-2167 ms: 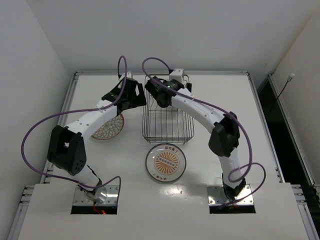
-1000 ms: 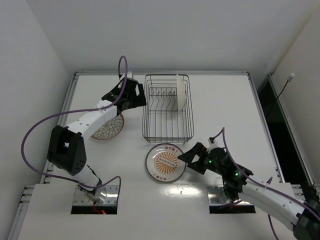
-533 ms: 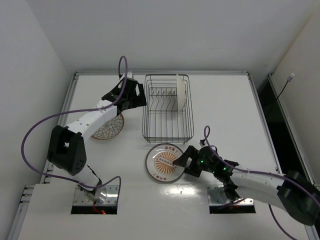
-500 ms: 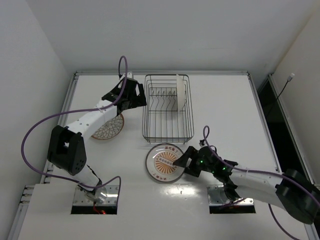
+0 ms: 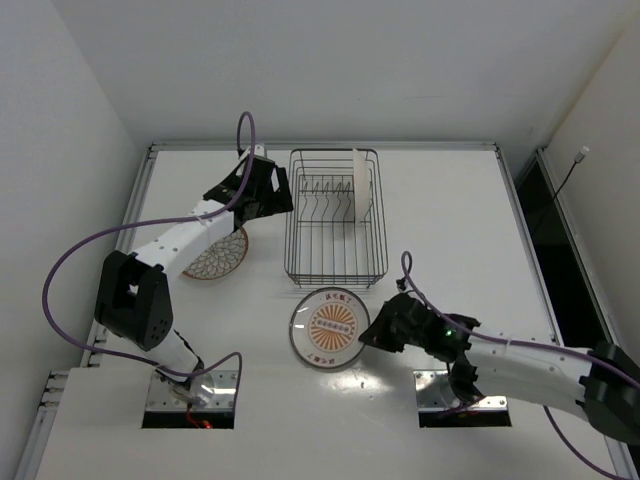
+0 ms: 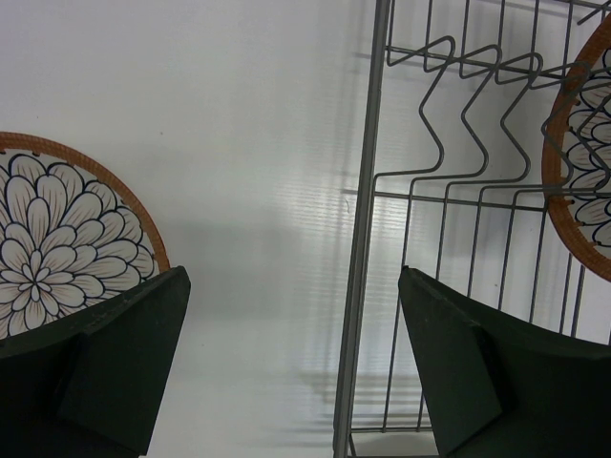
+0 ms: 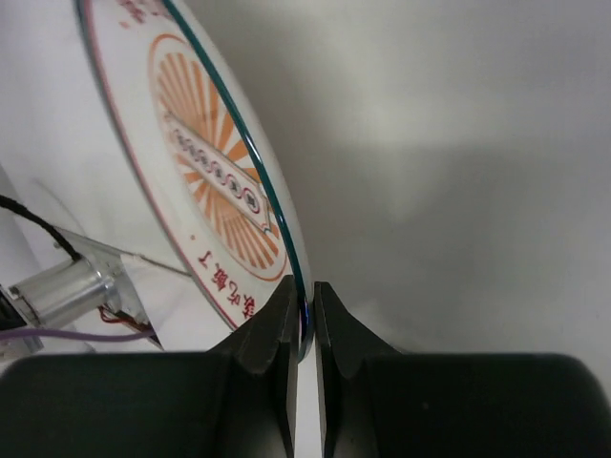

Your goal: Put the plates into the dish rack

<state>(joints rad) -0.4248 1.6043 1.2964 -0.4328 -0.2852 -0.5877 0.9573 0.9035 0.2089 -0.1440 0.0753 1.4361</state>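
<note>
Right fingers (image 7: 267, 343) pinch the sunburst plate (image 5: 330, 328) by its rim, just in front of the rack (image 5: 335, 275). Left fingers (image 6: 124, 353) spread — between petal plate (image 5: 218, 255) and rack; a third plate (image 5: 362, 185) stands upright inside.

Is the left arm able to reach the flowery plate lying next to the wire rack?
Probably yes. The left pincer hangs open right beside the round white petal-patterned ceramic plate, and nothing visible lies on it. The dark metal wire dish rack is on the pincer's other side.

Red characters on sunburst plate (image 5: 331, 328), above and below centre; unreadable.
</note>
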